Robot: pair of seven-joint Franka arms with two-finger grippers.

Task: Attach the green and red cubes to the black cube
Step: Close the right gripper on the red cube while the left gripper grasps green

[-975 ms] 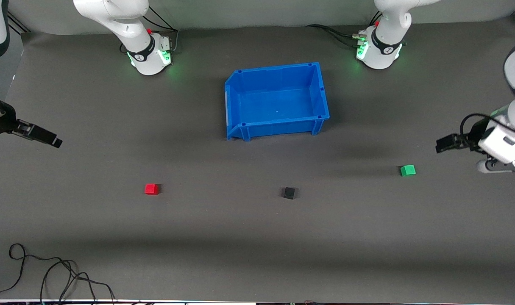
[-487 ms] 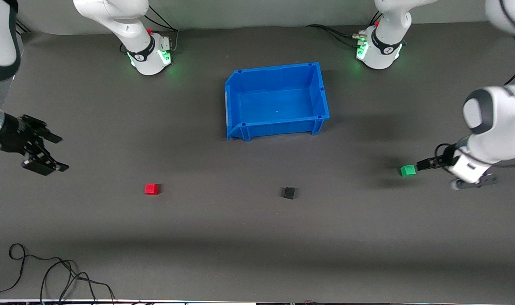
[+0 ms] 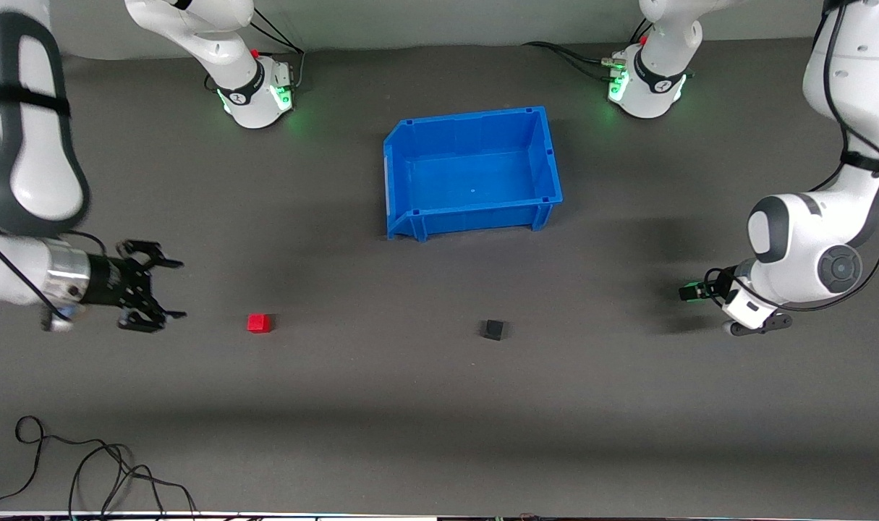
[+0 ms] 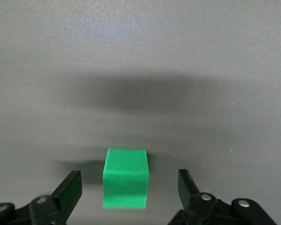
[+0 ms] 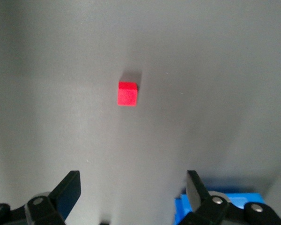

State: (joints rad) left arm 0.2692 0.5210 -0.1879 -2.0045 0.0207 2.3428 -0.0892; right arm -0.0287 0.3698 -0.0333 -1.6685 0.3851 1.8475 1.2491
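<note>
The green cube sits on the dark table between the open fingers of my left gripper, with a gap on each side. In the front view the left gripper is down at the table and hides most of the green cube. The red cube lies apart from my right gripper, which is open and empty, toward the right arm's end of the table. The right wrist view shows the red cube ahead of the right gripper. The black cube lies between the two coloured cubes.
An empty blue bin stands mid-table, farther from the front camera than the cubes; part of it shows in the right wrist view. Black cables lie at the table's near edge toward the right arm's end.
The left gripper has come down around the green cube. The right gripper has moved toward the red cube with its fingers open.
</note>
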